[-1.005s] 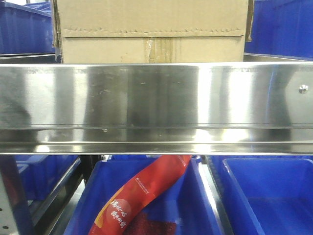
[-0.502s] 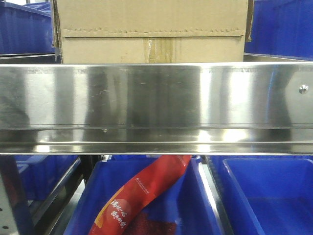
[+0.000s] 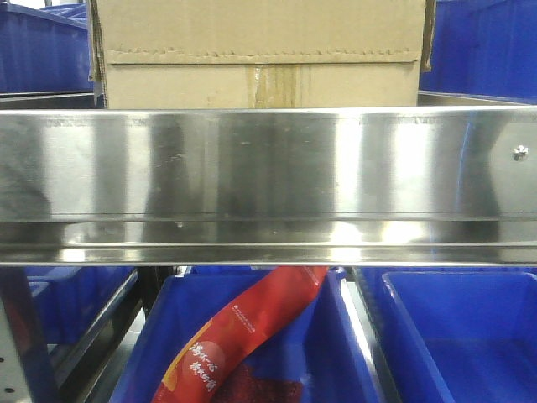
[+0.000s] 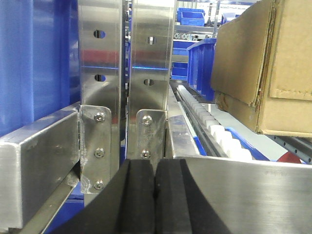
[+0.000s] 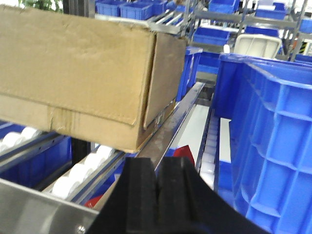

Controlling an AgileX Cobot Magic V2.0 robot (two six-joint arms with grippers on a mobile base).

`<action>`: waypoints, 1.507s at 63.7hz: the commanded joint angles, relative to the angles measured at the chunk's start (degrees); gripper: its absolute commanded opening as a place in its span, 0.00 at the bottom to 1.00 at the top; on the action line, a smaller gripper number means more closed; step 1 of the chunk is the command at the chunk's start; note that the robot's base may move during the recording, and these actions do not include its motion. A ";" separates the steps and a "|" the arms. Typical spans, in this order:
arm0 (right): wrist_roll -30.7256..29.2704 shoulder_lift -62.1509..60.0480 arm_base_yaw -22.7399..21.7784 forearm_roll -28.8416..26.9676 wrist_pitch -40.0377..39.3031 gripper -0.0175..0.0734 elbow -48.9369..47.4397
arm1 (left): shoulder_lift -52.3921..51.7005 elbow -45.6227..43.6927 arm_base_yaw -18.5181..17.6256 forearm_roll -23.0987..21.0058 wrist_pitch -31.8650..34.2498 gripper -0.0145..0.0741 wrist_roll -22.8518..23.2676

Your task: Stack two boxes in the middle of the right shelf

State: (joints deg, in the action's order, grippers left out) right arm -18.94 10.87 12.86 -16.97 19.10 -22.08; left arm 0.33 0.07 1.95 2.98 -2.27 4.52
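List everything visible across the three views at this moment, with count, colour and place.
cardboard box: one visible, brown, taped at the middle, on the shelf behind the rail
shelf front rail: one, shiny steel, small screw at right
blue bins: several, below and beside the shelf
red printed packet: one, in the lower middle bin
white rollers: a row, under the box
steel uprights: two, left of the box
left gripper: black pads together
right gripper: black pads together

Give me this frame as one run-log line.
box: one on shelf rollers | second box: not in view | left end effector: shut, empty | right end effector: shut, empty | stack: not yet done
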 commanded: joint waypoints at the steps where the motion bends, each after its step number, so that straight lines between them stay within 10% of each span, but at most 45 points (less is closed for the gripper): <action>1: 5.32 -0.22 -0.19 4.24 -4.87 0.02 1.47 | -0.33 -0.07 0.26 -0.08 0.71 0.04 0.14; 9: 20.08 -0.22 -1.90 15.72 -6.33 0.02 3.27 | -0.33 -0.07 0.26 -0.08 0.71 0.04 0.14; 36: 20.08 -6.87 -12.40 15.23 -8.95 0.02 11.43 | -0.33 -0.07 0.26 -0.08 0.71 0.04 0.14; 96: 19.96 -10.87 -12.50 13.84 -16.15 0.02 22.08 | -0.33 -0.07 0.26 -0.08 0.71 0.04 0.14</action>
State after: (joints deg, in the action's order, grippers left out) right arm 1.18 0.23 0.76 -2.98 4.71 -0.15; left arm 0.33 0.09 1.95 2.98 -2.37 4.52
